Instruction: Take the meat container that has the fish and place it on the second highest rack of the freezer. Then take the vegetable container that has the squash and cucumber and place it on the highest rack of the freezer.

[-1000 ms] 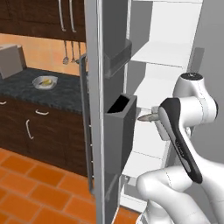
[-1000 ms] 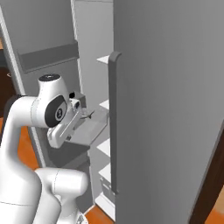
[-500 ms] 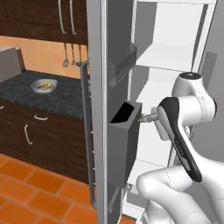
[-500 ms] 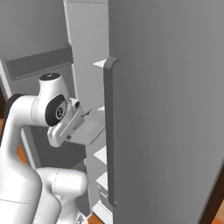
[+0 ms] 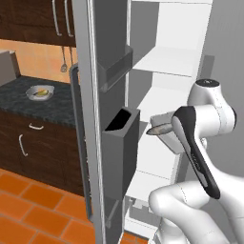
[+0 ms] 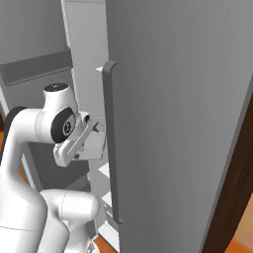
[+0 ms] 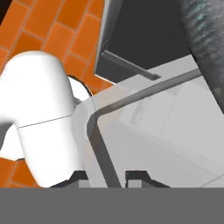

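Note:
The meat container [image 5: 163, 121], a clear tray, hangs in front of the open freezer [image 5: 167, 43], about level with its middle shelves. The silver-grey fish [image 5: 159, 129] pokes out of it towards the door. In the hand view my gripper [image 7: 107, 176] is shut on the tray's rim [image 7: 97, 131], and the fish [image 7: 206, 48] lies at the top right. The highest rack [image 5: 167, 63] and the second highest rack [image 5: 162, 98] are bare white panels. A bowl with the yellow squash [image 5: 41, 93] sits on the dark counter at the left.
The grey freezer door [image 5: 90, 119] stands open to my left, with boxy bins [image 5: 120, 143] jutting towards the tray. A closed grey door with a long bar handle [image 6: 111, 148] is on the right. Dark wood cupboards [image 5: 28, 147] and an orange tile floor [image 5: 33, 209] lie at the left.
The whole picture has shifted: the base has moved and the freezer door and bins now stand closer. The arm holds the tray much as before, slightly nearer the shelves.

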Tool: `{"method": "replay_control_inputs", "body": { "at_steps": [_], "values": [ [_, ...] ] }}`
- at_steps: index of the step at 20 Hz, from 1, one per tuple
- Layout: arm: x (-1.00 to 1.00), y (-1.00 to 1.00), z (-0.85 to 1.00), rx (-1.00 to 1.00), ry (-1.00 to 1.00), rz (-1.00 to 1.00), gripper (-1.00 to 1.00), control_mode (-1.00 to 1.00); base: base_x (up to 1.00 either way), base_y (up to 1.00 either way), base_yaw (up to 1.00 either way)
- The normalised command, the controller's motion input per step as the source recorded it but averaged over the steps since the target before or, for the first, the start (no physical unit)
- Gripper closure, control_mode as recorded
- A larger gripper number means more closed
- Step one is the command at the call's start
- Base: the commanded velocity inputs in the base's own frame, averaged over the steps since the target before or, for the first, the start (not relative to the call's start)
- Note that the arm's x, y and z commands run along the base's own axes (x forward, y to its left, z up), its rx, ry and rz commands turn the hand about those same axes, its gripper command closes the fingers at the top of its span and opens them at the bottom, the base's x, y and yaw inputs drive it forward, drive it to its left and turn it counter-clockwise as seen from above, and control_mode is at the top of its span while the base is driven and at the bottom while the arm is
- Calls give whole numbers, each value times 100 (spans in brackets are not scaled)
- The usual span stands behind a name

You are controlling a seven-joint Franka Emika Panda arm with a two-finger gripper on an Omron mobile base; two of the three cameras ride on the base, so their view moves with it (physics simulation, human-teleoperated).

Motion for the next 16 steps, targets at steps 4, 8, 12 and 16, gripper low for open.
{"method": "replay_control_inputs", "body": {
  "at_steps": [4, 8, 12, 16],
  "values": [
    [4, 32, 0, 0, 0, -9, 100, -100, 0, 0, 0],
    [24, 22, 5, 8, -3, -31, 100, -100, 0, 0, 0],
    [36, 17, 13, 14, -10, -35, 100, -100, 0, 0, 0],
    [60, 36, 0, 12, -5, -18, 100, -100, 0, 0, 0]
  ]
}}
